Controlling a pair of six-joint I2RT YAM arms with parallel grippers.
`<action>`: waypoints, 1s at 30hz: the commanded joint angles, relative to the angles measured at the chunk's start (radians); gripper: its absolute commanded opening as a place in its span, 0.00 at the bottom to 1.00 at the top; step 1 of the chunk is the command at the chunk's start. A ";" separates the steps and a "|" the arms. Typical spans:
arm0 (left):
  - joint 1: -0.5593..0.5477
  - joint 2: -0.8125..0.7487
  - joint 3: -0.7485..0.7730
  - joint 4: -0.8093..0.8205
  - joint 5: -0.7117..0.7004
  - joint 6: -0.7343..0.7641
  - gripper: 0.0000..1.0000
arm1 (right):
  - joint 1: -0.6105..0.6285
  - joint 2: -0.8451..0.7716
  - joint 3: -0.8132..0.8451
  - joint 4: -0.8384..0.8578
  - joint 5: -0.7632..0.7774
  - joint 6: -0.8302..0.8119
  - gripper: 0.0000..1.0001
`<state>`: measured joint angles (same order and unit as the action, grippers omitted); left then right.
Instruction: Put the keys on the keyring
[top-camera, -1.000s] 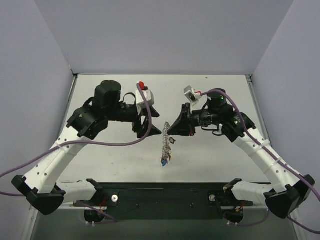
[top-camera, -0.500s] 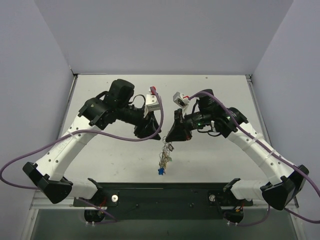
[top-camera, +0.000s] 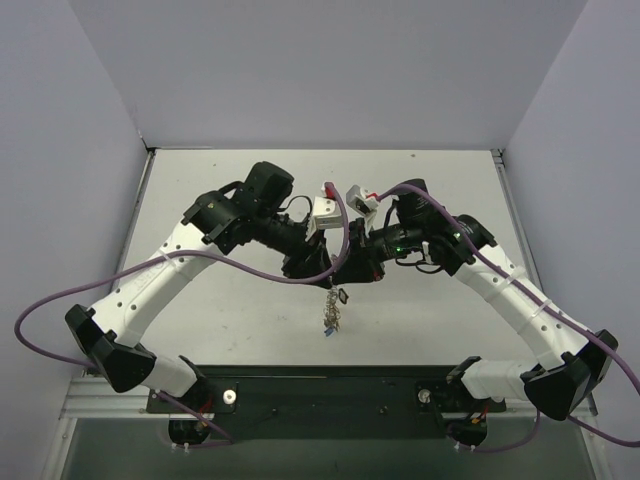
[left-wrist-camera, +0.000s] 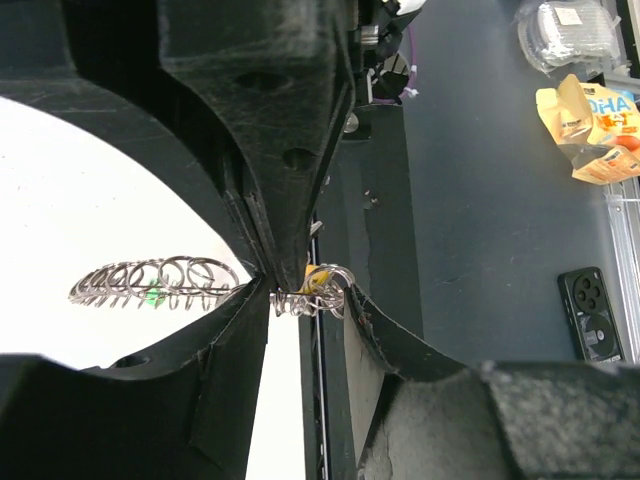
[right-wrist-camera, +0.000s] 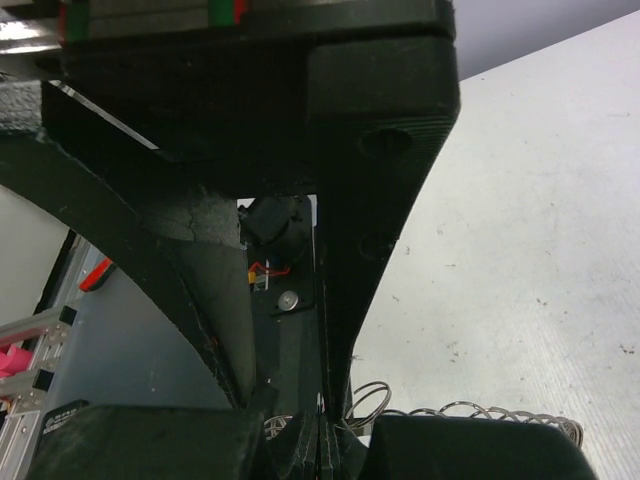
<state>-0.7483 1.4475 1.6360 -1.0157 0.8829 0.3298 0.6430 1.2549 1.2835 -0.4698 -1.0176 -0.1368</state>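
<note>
The keyring (top-camera: 329, 308) hangs as a chain-like silvery hoop over the table's middle, with small keys (top-camera: 327, 328) dangling from it. Both grippers meet at its top. My right gripper (top-camera: 347, 272) is shut on the keyring; in the right wrist view its fingertips (right-wrist-camera: 320, 440) pinch together with the wire loops (right-wrist-camera: 460, 410) beside them. My left gripper (left-wrist-camera: 307, 292) has its jaws closed in on a bunch of the keyring's loops (left-wrist-camera: 310, 300), which touch both pads. A yellow key head (left-wrist-camera: 317, 277) shows there, and a green one (left-wrist-camera: 153, 296) further along the ring.
A black rail (top-camera: 330, 392) runs along the table's near edge between the arm bases. Purple cables (top-camera: 300, 275) loop off both wrists. Grey walls enclose the table on three sides. Beyond the edge, the floor holds a phone (left-wrist-camera: 595, 315) and packets (left-wrist-camera: 590, 115).
My left arm has swung right until its gripper meets the right one, and its jaws have narrowed round the keyring's top. The right gripper shifted slightly toward the near edge, still holding the ring.
</note>
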 joint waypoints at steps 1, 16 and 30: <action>-0.003 -0.010 0.022 0.023 -0.001 0.008 0.45 | 0.006 -0.023 0.047 0.031 -0.036 -0.024 0.00; -0.003 -0.018 -0.027 0.049 -0.025 -0.003 0.43 | 0.003 -0.057 0.031 0.054 -0.006 -0.020 0.00; -0.006 -0.021 -0.084 0.170 0.019 -0.052 0.20 | 0.003 -0.057 0.020 0.071 0.001 -0.011 0.00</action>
<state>-0.7502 1.4490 1.5562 -0.9325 0.8585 0.2985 0.6430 1.2320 1.2835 -0.4675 -0.9897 -0.1398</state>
